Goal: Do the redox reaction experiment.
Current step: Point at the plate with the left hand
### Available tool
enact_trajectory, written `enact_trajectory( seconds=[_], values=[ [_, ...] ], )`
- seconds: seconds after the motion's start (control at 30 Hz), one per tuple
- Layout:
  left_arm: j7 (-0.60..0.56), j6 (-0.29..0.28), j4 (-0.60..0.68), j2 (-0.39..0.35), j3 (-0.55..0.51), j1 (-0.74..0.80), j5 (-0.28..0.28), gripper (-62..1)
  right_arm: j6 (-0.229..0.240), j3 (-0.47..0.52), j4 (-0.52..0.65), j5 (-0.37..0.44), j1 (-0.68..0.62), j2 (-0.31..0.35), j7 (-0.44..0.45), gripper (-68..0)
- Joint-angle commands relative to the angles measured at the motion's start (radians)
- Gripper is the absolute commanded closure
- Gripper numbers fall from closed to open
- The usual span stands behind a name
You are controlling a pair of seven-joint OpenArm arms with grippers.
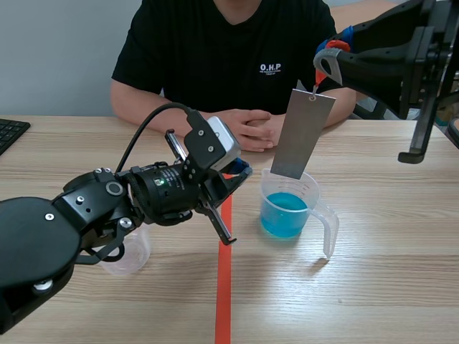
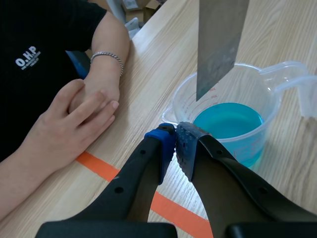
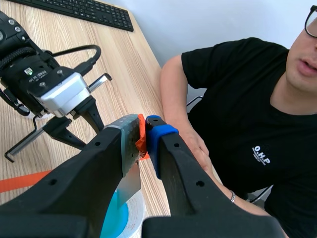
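A grey metal plate (image 1: pixel 302 132) hangs upright from an orange cord (image 1: pixel 328 63), and my right gripper (image 1: pixel 331 51) is shut on that cord high at the right. The plate's lower edge sits about level with the rim of a clear measuring cup (image 1: pixel 320 208) that holds blue liquid (image 1: pixel 285 213), and stays above the liquid. In the right wrist view the cord (image 3: pixel 141 140) is pinched between the fingers, with the plate (image 3: pixel 130 184) below. My left gripper (image 1: pixel 239 172) is shut on nothing, just left of the cup. The left wrist view shows its pads (image 2: pixel 167 145) meeting before the cup (image 2: pixel 178 99).
A small empty clear cup (image 1: pixel 131 252) stands under my left arm. A person sits across the table with clasped hands (image 1: pixel 251 129) close behind the cup. A keyboard (image 1: pixel 10 132) lies at the far left edge. An orange tape line (image 1: pixel 224 272) runs down the table's middle.
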Motion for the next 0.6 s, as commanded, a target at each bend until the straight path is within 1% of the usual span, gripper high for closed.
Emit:
enact_trajectory(
  seconds=[0.0,0.13,0.57],
  values=[
    [-0.01,0.003,0.007,0.009,-0.004,-0.02,-0.006,-5.1,-0.007,0.008,0.005,0.015,0.014,0.0,0.016,-1.5],
    [-0.01,0.006,-0.004,0.024,-0.004,-0.028,0.018,-5.1,-0.007,0.008,0.005,0.015,0.014,0.0,0.016,-1.5],
    [-0.017,0.001,-0.004,0.025,-0.004,-0.031,0.018,-5.1,-0.007,0.008,0.005,0.015,0.014,0.0,0.016,-1.5]
  ],
)
